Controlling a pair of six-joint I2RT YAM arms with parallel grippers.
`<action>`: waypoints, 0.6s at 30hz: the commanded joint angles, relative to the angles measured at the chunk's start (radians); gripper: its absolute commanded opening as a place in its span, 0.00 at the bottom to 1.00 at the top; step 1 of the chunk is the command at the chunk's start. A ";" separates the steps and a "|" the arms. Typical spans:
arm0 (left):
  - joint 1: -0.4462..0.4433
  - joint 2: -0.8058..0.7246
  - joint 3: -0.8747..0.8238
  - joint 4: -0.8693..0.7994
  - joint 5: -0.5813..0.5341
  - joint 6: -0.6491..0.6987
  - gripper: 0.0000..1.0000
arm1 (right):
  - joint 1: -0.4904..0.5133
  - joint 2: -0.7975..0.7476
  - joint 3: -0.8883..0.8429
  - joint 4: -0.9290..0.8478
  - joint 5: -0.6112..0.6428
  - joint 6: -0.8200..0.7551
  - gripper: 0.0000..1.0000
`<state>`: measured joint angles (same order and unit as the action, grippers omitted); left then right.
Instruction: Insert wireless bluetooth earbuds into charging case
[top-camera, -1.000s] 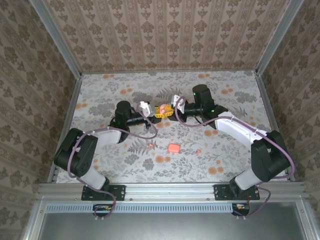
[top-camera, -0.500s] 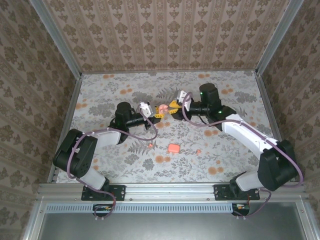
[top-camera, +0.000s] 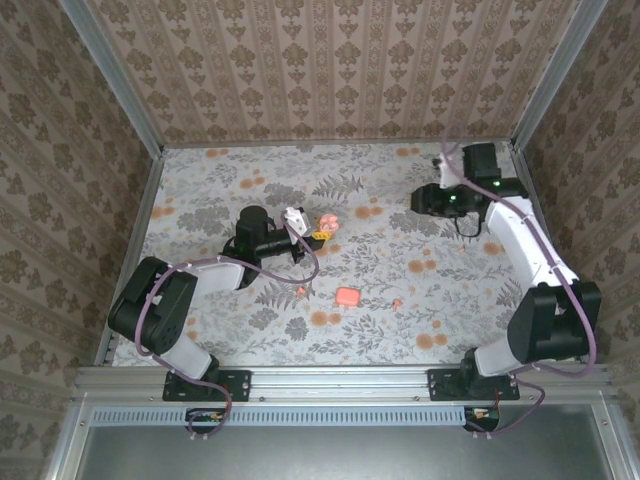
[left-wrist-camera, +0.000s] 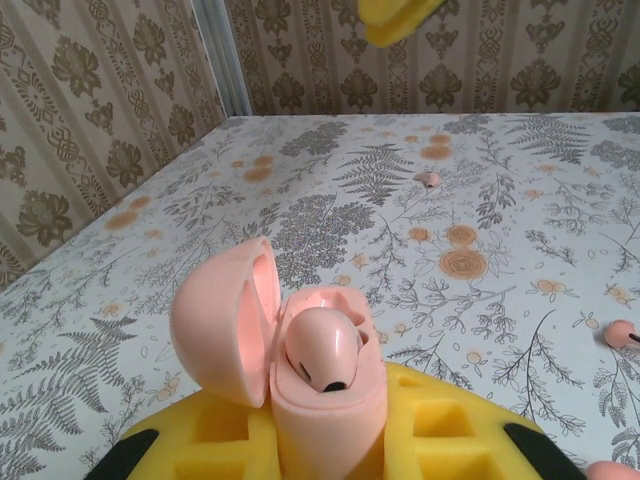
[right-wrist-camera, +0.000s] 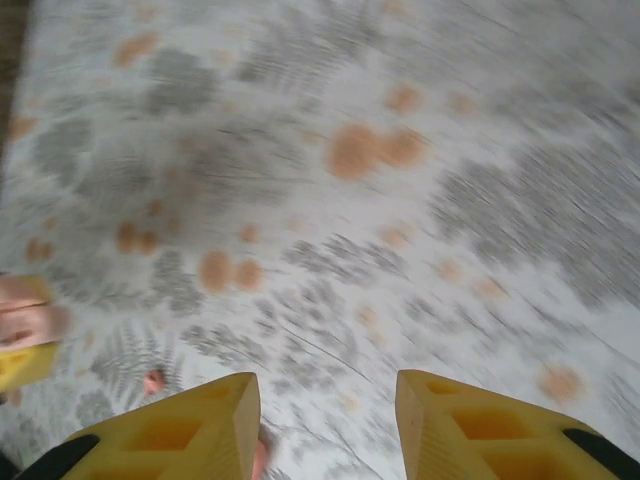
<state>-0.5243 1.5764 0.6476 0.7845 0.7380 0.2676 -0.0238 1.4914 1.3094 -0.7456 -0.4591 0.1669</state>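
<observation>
One earbud (left-wrist-camera: 322, 355) sits seated in the case (left-wrist-camera: 330, 435), whose lid stands hinged open. The left fingers (left-wrist-camera: 190, 450) are clamped on the case body and hold it left of centre over the surface (top-camera: 220, 180). The right fingers (right-wrist-camera: 200, 430) stand apart with nothing between them, right of centre toward the back and well apart from the case. A loose earbud (top-camera: 303, 290) lies near the left arm, and a second loose earbud (top-camera: 397, 302) lies further right. A pink square (top-camera: 348, 297) lies between them; what it is cannot be told.

Judged status: about half done. Left to do: pick up a loose earbud and seat it. The free socket is hidden from here.
</observation>
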 joint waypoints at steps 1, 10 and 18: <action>-0.012 0.004 0.013 -0.027 -0.009 0.030 0.13 | -0.083 0.050 0.063 -0.248 0.143 0.109 0.42; -0.019 0.028 0.021 -0.027 -0.011 0.015 0.13 | -0.157 0.299 0.152 -0.347 0.310 0.090 0.47; -0.019 0.036 0.024 -0.025 -0.004 0.000 0.13 | -0.159 0.468 0.204 -0.317 0.382 0.098 0.48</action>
<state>-0.5373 1.6039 0.6483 0.7521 0.7280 0.2672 -0.1772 1.9305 1.4689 -1.0290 -0.1440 0.2436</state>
